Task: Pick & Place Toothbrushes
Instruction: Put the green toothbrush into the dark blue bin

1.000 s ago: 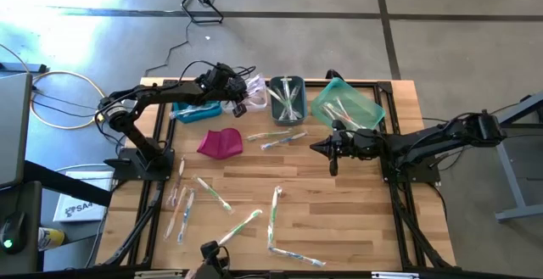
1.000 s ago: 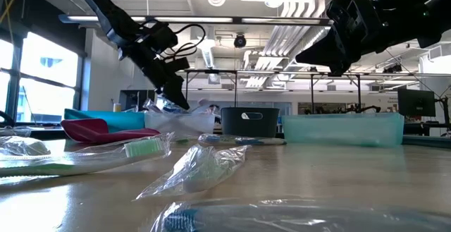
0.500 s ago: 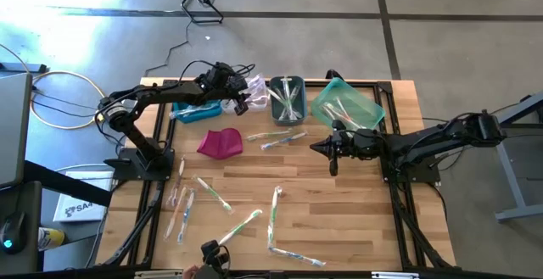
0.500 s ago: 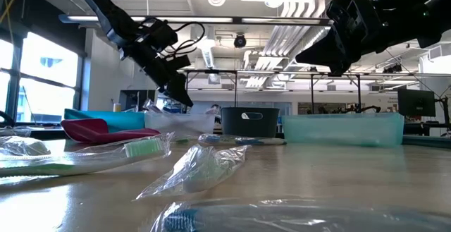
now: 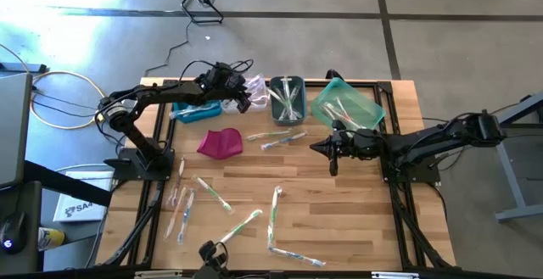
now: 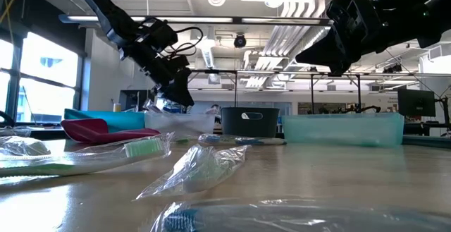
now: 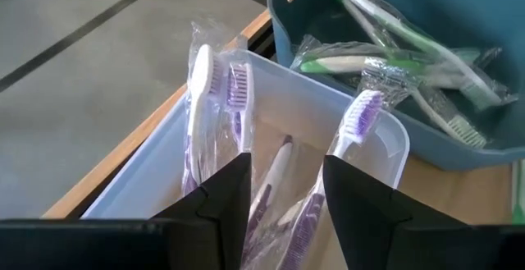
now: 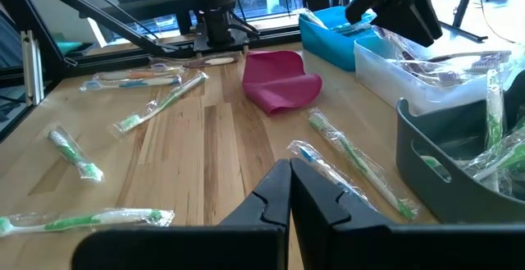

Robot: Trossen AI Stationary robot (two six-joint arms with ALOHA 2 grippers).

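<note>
Your toothbrushes (image 5: 273,218) are lying in two groups: many wrapped ones are scattered loose over the lower half of the wooden table (image 5: 348,228) in the high view, with a pair more near the frame's centre, and the rest are already sitting in the bins along the upper edge. In the left wrist view the purple-bristled brushes (image 7: 235,98) are standing in the clear bin (image 7: 164,171), heads up, directly beyond the fingers, while green-handled ones are piling in the grey bin (image 7: 459,151) at that frame's upper right, which suggests you are sorting by colour. Your left gripper (image 5: 243,102) is hovering over the clear bin in the upper middle of the high view with its jaws parted and nothing between them, so I judge it is placed there because a purple brush belongs in that bin. The teal bin (image 5: 349,103) to the right is also holding brushes, the blue bin (image 5: 197,111) is sitting under the left arm, and a magenta pouch (image 5: 221,142) is lying just below it. Your right gripper (image 5: 316,147) is waiting above the table right of centre, fingers pressed together on nothing, probably parked clear of the left arm's working space.
</note>
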